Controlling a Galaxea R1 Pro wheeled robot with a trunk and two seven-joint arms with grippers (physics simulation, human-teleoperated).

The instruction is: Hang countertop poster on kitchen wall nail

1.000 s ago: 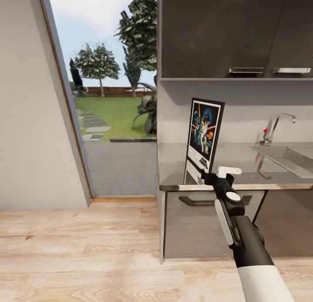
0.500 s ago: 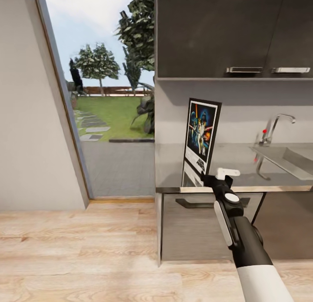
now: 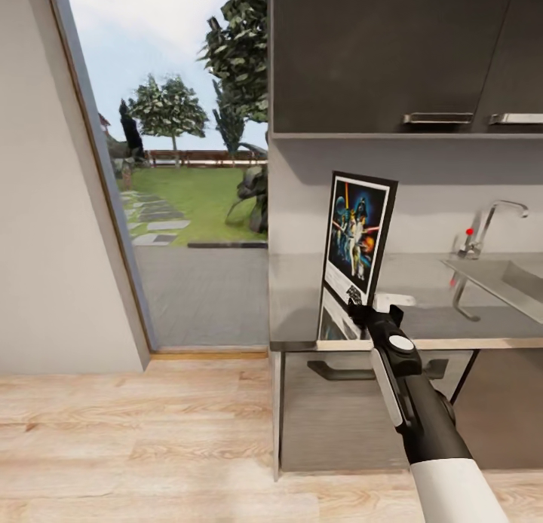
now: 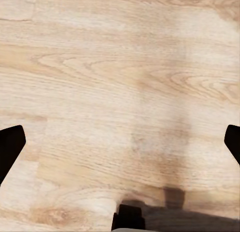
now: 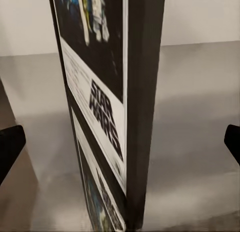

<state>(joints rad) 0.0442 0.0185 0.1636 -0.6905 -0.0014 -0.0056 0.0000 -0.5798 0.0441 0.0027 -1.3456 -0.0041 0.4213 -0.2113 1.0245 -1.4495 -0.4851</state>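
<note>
The poster (image 3: 360,233) stands upright on the grey kitchen countertop (image 3: 430,274) near its left end, with its mirror image in the slab below it. My right gripper (image 3: 373,304) is open at the poster's lower corner. In the right wrist view the poster (image 5: 107,117) is edge-on between the two widely parted fingertips, with the black "STAR WARS" logo facing one side. My left gripper (image 4: 120,147) is open and hangs over the wooden floor, holding nothing. The wall nails are out of view.
A sunken sink (image 3: 513,278) and chrome tap (image 3: 490,225) lie to the poster's right. Dark upper cabinets (image 3: 377,56) hang above the counter. Left of the counter a glass opening (image 3: 188,206) looks onto a garden, beside a pale wall (image 3: 45,206). Wooden floor (image 3: 136,432) lies in front.
The whole view has shifted a little, so the camera has moved. The right gripper stays at the poster's lower corner and the poster stands as before.
</note>
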